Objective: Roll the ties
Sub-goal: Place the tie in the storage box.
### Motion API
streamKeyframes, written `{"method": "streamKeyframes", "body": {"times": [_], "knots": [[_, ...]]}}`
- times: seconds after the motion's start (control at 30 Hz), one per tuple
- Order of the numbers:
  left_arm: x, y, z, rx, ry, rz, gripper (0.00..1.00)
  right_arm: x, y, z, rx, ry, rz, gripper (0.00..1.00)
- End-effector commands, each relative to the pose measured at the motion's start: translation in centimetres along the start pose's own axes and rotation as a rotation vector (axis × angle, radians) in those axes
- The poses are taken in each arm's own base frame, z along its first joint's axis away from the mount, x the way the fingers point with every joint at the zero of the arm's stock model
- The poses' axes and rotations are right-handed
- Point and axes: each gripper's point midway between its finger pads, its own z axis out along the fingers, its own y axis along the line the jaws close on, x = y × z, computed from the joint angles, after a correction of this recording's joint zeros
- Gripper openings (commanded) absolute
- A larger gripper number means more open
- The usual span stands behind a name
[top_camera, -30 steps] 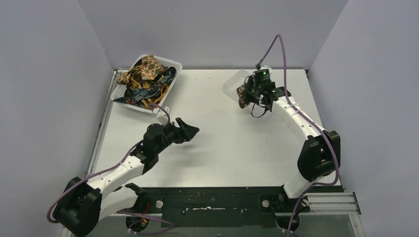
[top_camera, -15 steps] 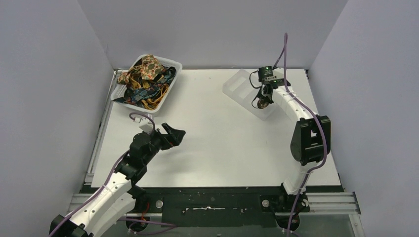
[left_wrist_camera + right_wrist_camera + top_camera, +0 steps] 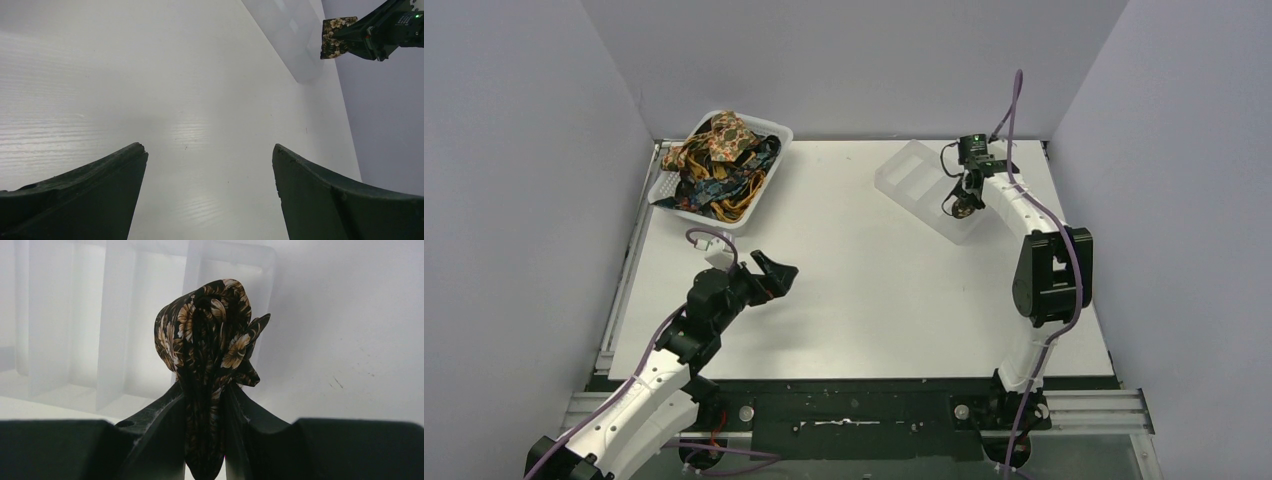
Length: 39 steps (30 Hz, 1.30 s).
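We see the right end effector (image 3: 205, 405) clamped on a rolled brown floral tie (image 3: 210, 340) over the clear tray (image 3: 906, 176), upper right. The left end effector (image 3: 210, 160) gapes wide above the counter (image 3: 874, 290). More ties (image 3: 719, 160) fill the white basket (image 3: 776, 130), upper left.

Ties (image 3: 722, 142) in basket (image 3: 776, 129) far-left; rolled tie (image 3: 210, 365) above tray (image 3: 904, 168) far-right.

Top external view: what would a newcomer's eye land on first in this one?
The white basket at the far left, heaped with colourful patterned ties, stands out most against the pale table. Next is the right gripper, shut on a rolled dark floral tie at the clear tray on the far right. The left gripper hangs open over bare table near the middle-left.
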Motion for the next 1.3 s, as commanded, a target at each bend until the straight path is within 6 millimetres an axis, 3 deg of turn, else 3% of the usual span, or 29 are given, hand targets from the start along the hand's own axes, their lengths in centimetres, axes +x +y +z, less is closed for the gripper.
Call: {"method": "streamKeyframes", "body": {"times": [0.0, 0.3, 0.53, 1.0, 1.1, 1.2, 1.27], "knots": [[-0.6, -0.5, 0.1, 0.021, -0.014, -0.007, 0.95, -0.6, 0.0, 1.2, 0.008, -0.028, 0.058, 0.00], [-0.7, -0.5, 0.1, 0.014, -0.003, -0.004, 0.95, 0.2, -0.7, 3.0, 0.074, -0.010, 0.091, 0.00], [-0.5, -0.2, -0.2, 0.009, -0.008, -0.018, 0.95, 0.6, -2.0, 3.1, 0.130, -0.026, 0.112, 0.00], [-0.4, 0.1, -0.1, 0.003, -0.006, -0.035, 0.95, 1.9, -1.8, 5.4, 0.167, 0.020, 0.042, 0.01], [-0.3, 0.2, -0.1, -0.001, -0.004, -0.036, 0.95, 1.6, -1.8, 5.1, 0.163, 0.014, 0.028, 0.18], [-0.3, 0.3, 0.0, -0.001, -0.006, -0.039, 0.95, 1.1, -1.6, 4.7, 0.148, 0.002, 0.020, 0.26], [-0.3, 0.3, 0.1, -0.001, -0.006, -0.041, 0.95, 0.9, -1.4, 4.6, 0.140, 0.000, 0.013, 0.38]]}}
